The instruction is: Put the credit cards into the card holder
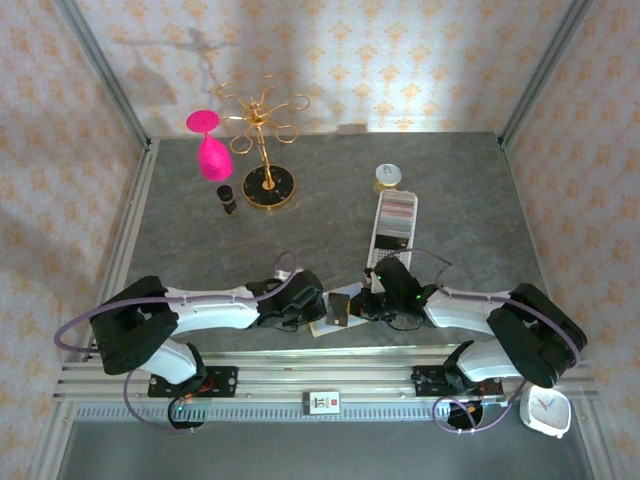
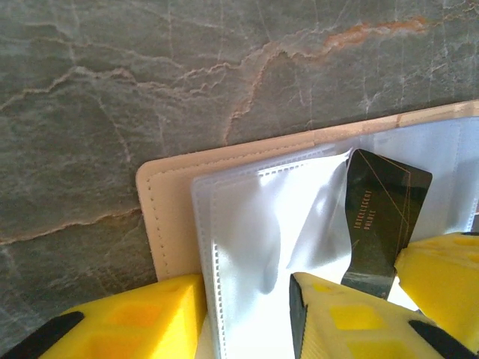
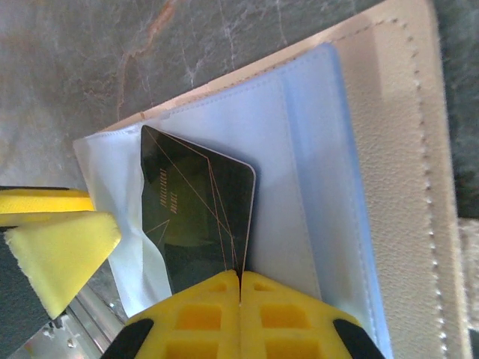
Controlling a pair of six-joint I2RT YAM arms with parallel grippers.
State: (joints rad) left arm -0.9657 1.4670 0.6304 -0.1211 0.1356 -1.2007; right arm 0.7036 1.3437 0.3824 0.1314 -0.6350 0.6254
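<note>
Right pincer (image 3: 239, 280) clamps gold-lettered credit card (image 3: 198, 217); left pincer (image 2: 243, 299) gapes over card holder (image 2: 168, 217).

One camera looks down from behind; both wrist cameras (very close) share the card holder (image 2: 168, 217).

Bare table (image 1: 330, 212) between stand (image 1: 266, 187) and tray (image 1: 396, 222)

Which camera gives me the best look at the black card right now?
The right wrist view: the black card shows nearly its whole face, gold lines included, pinched by the right gripper. The left wrist view shows it partly behind yellow fingers; the top view, a small dark patch.
</note>
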